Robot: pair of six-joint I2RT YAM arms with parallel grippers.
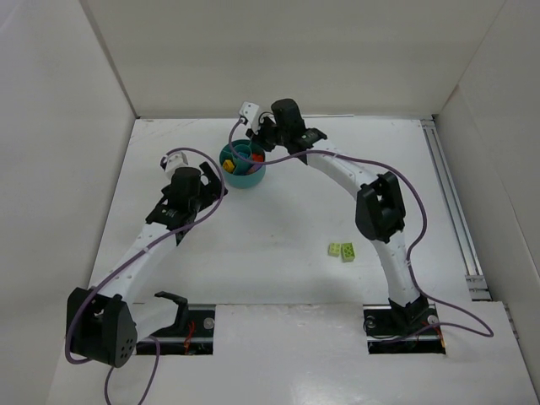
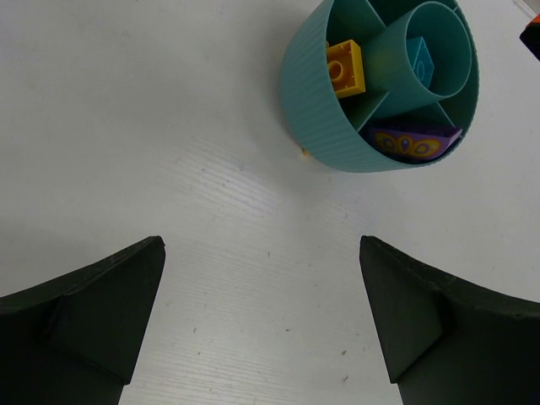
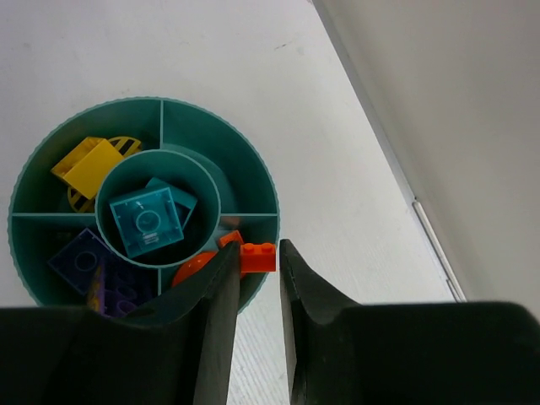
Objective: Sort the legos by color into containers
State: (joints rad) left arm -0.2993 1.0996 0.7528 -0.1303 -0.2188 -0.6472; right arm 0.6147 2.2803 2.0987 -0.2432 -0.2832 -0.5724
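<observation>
- Lime legos [image 1: 347,251]: two, loose on the counter [image 1: 253,270], well apart from the dish [image 3: 207,139].
- Left claw [image 2: 260,245]: wide open, empty, near the dish.
- Right claw [image 3: 260,249]: nearly shut, pinching an orange brick [image 3: 257,257] over the dish rim. Risk: dropped here, it could tip outside.

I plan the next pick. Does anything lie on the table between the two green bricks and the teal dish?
Nothing visible does. In the top view the table between the green bricks and the dish is bare; the right arm runs beside that line, and its claw, holding an orange brick, hangs over the dish.
</observation>
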